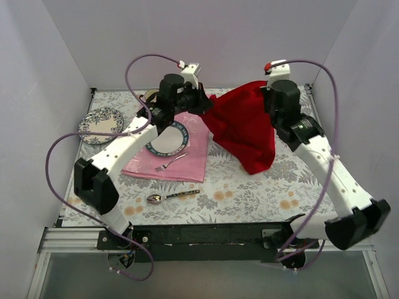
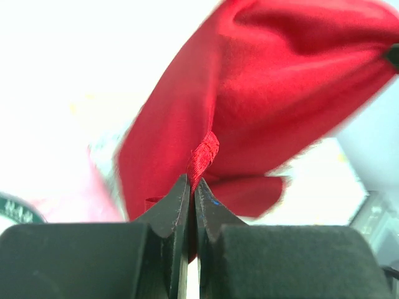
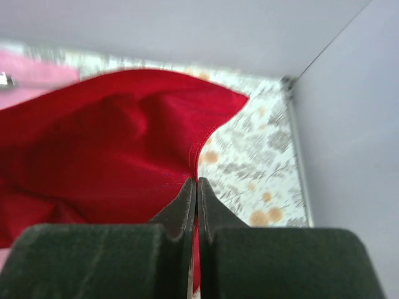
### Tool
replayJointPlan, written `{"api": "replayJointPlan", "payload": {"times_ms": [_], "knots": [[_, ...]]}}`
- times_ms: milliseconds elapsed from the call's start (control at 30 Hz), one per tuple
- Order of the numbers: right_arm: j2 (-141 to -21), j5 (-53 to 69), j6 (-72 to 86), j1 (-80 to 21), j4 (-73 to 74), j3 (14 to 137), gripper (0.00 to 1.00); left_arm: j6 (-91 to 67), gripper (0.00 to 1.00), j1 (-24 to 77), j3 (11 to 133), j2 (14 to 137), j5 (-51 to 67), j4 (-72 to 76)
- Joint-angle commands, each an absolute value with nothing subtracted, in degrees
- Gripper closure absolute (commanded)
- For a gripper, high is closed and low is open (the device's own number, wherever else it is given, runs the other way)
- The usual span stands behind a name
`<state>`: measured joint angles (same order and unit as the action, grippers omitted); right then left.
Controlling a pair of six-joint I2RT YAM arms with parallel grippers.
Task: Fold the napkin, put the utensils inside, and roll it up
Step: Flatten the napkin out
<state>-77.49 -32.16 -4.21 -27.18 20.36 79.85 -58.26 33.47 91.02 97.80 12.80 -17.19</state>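
Note:
The deep red napkin (image 1: 243, 128) hangs in the air between my two grippers at the back of the table, its lower part drooping to the floral tablecloth. My left gripper (image 1: 202, 104) is shut on the napkin's left edge, seen pinched in the left wrist view (image 2: 192, 180). My right gripper (image 1: 268, 93) is shut on its right edge, seen pinched in the right wrist view (image 3: 194, 182). The spoon with the dark patterned handle (image 1: 171, 197) lies on the tablecloth near the front, away from both grippers.
A pale pink cloth (image 1: 187, 156) lies left of centre with a blue-rimmed plate (image 1: 168, 140) and a silver fork (image 1: 169, 164) on it. A patterned plate (image 1: 100, 123) sits at the far left. White walls enclose the table.

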Motion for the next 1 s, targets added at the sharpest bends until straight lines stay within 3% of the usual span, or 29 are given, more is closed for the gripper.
{"api": "replayJointPlan", "payload": {"times_ms": [0, 267, 433, 567, 633, 700, 833, 967], "knots": [[-69.1, -35.6, -8.1, -27.4, 19.2, 79.8, 0.99, -54.1, 1.00, 33.6, 93.0, 84.7, 22.3, -9.0], [-48.8, -24.1, -10.2, -27.6, 20.6, 79.4, 0.99, -51.9, 1.00, 33.6, 86.2, 66.0, 35.1, 2.1], [-40.4, -19.5, -9.2, -27.5, 20.0, 81.2, 0.99, -56.5, 1.00, 33.6, 83.1, 61.6, 39.9, 8.9], [-39.3, -24.5, -6.5, -27.5, 21.5, 80.9, 0.99, -61.8, 1.00, 33.6, 80.2, 63.3, 40.8, 13.1], [-41.4, -33.4, -4.2, -27.5, 24.1, 79.7, 0.99, -63.3, 1.00, 33.6, 78.2, 66.3, 37.5, 12.2], [-43.7, -41.6, 1.5, -27.5, 27.6, 77.7, 0.99, -64.0, 0.85, 33.6, 75.4, 69.4, 29.1, 12.7], [-55.4, -58.3, 10.9, -27.4, 31.3, 72.7, 0.99, -64.0, 0.80, 33.2, 79.4, 86.4, 20.3, 0.8], [-69.2, -56.2, 14.5, -21.4, 28.1, 67.3, 0.99, -60.7, 0.61, 33.2, 86.7, 107.0, 11.1, -5.8]]}}
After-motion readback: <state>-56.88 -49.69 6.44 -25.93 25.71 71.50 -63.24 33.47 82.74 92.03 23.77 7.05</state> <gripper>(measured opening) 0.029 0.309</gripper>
